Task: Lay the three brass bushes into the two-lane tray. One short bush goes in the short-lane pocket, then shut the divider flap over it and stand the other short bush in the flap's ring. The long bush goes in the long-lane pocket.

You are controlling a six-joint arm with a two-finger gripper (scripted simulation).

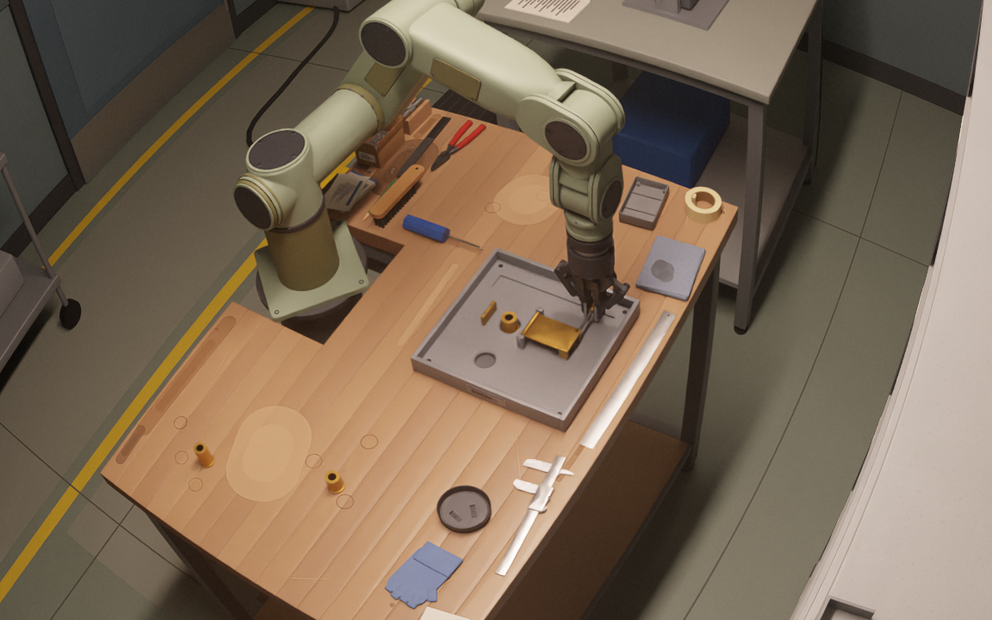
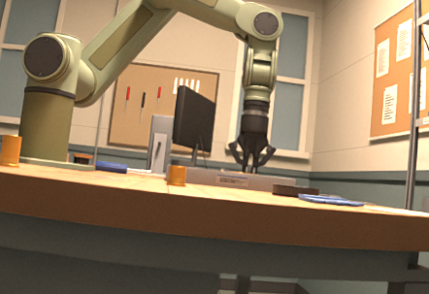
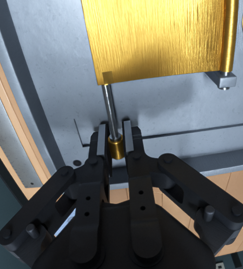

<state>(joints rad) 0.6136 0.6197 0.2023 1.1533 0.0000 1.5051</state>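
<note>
On the right half of the bench the grey two-lane tray [image 1: 524, 333] holds one short brass bush [image 1: 509, 321] seated in its pocket, and a second round pocket [image 1: 485, 359] shows beside it. The brass divider flap [image 1: 551, 333] lies open toward the tray's right side, with a thin steel handle rod ending in a small brass knob [image 3: 115, 149]. I grip that knob in my closed gripper [image 3: 115, 140], over the tray floor, inside its back right corner. The long bush [image 1: 204, 454] and the other short bush [image 1: 335, 482] stand apart near the bench's front left corner.
A small grey box [image 1: 643, 203] and a tape roll [image 1: 703, 203] sit behind the tray, with a grey pad [image 1: 669, 267] at its right. A steel rule [image 1: 627, 382], a caliper [image 1: 538, 501], a dark round lid [image 1: 464, 509] and a blue glove [image 1: 423, 572] lie along the front right edge.
</note>
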